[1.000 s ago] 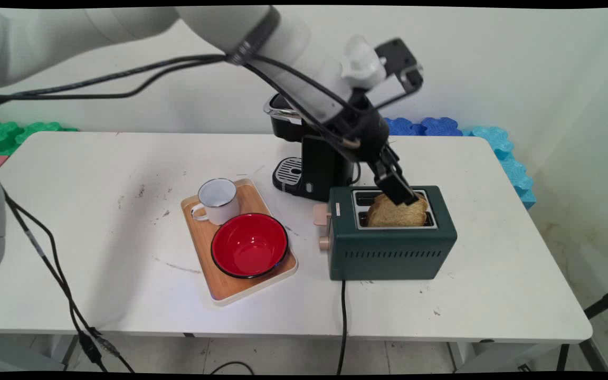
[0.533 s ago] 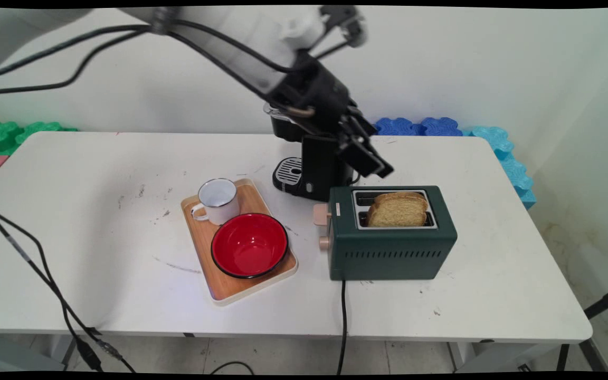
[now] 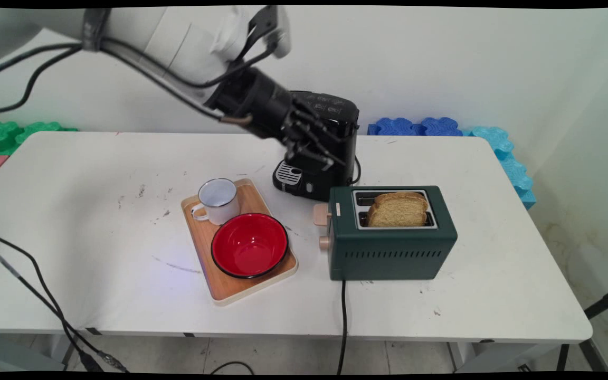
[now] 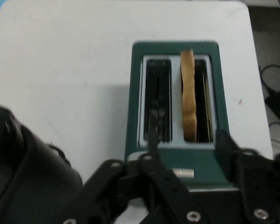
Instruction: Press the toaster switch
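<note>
A dark green toaster [image 3: 388, 248] stands right of the table's middle, with a slice of bread [image 3: 396, 211] upright in its near slot. My gripper [image 3: 320, 157] hangs above the table to the left of and behind the toaster, in front of the black coffee machine [image 3: 330, 113]. It is open and holds nothing. In the hand view the toaster [image 4: 135, 93] lies ahead of the gripper [image 4: 186, 140]. There the bread [image 4: 188, 93] fills the right slot, the left slot is empty, and the coffee machine [image 4: 18, 177] is at the lower left.
A wooden tray [image 3: 225, 290] left of the toaster carries a white enamel mug [image 3: 218, 200] and a red bowl [image 3: 249, 245]. The toaster's black cord [image 3: 342, 316] runs off the near edge. Blue foam tiles [image 3: 420, 126] and green foam tiles [image 3: 3, 134] line the wall.
My gripper left the bread in the toaster slot, rose, and swung left and back to the coffee machine. The bread stays in the slot.
</note>
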Robot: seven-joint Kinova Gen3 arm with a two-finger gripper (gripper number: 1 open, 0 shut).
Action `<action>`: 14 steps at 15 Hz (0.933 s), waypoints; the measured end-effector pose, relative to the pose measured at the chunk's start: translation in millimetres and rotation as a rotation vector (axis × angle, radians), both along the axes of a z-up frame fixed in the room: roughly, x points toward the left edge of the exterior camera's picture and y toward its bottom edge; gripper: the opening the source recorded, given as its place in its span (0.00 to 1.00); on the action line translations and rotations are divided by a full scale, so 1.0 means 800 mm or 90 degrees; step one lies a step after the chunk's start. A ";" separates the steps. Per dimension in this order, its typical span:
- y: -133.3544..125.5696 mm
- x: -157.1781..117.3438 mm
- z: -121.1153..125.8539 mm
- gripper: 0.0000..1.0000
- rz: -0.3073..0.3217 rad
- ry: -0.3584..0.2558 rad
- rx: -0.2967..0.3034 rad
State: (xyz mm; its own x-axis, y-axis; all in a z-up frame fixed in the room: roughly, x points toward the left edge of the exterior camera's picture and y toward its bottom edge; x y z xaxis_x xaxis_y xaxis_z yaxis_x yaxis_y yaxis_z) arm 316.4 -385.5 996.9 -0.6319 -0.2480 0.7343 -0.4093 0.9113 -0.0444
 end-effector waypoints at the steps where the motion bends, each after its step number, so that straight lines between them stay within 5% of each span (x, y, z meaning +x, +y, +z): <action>1: 0.003 0.005 -0.009 0.00 0.000 -0.003 0.002; 14: 0.012 0.001 -0.094 0.00 0.019 -0.055 0.034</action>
